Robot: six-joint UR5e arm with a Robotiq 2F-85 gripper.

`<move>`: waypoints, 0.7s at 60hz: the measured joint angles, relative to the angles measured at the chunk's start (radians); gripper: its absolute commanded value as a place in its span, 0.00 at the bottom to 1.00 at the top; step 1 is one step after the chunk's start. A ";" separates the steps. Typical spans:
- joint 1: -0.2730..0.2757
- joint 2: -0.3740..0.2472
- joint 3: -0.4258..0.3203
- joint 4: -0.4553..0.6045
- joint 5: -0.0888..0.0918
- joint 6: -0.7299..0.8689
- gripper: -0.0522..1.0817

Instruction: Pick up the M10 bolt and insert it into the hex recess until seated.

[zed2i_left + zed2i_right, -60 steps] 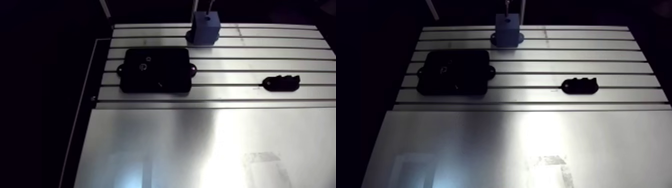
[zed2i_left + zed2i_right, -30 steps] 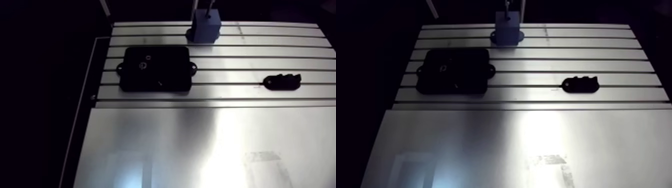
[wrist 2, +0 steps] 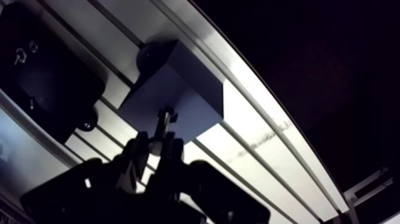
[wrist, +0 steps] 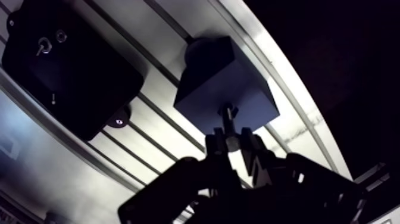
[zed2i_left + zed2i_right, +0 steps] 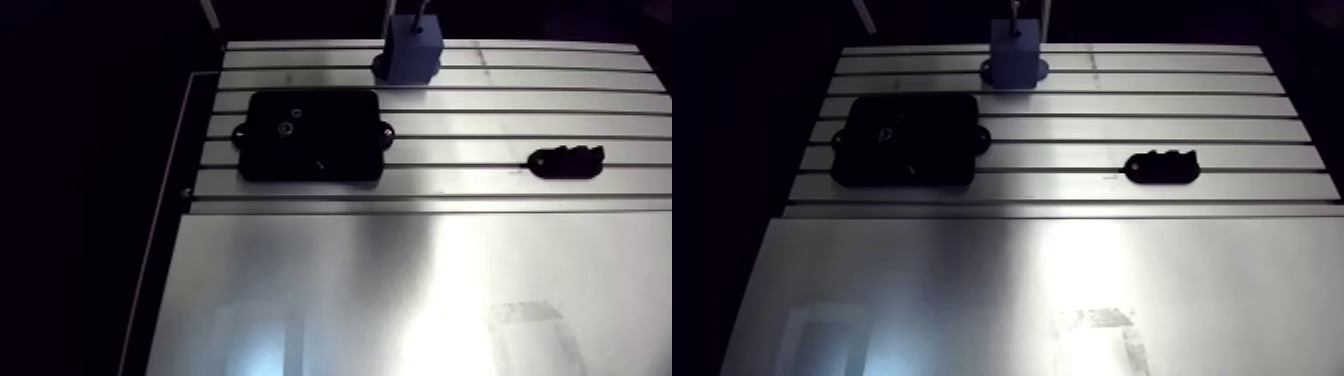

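Comparing with the frames just before: in the arm view everything slides together slightly toward the far edge, the blue block (image 5: 413,55), black plate (image 5: 312,135), small black part (image 5: 566,162) and desk (image 5: 400,290) slots alike. The spacing between them is unchanged, so that's the camera riding the arm. Nothing on the desk has shifted.

Wrist view: the hand (image 4: 232,140) is pinching the bolt (image 4: 228,114). The fingers (image 4: 250,149) are close together with the shank between them, and the bolt sticks out ahead of the tips. Its far end looks no wider than the shank. That end sits at the block's top face, near the middle. I can't tell whether it's only touching or already started in. The recess shows as a dark opening around the bolt end. The block stands at the desk's far edge, apart from the plate.

My read: the pick is done and the arm is creeping through the final approach over the block. The small frame shift fits a slow feed, but I can't confirm the direction. I judge it not seated, since most of the bolt shows clear of the block.

Next I need the bolt square to the face, the flats lined up with the recess, and a slow feed. The risks are the bolt end cocking on the rim or the bolt slipping in the pinch.
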 measured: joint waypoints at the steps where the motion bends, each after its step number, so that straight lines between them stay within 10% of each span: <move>1: 0.000 0.000 0.000 0.000 0.000 0.000 0.90; 42: 0.000 0.001 0.005 -0.002 -0.003 -0.002 0.90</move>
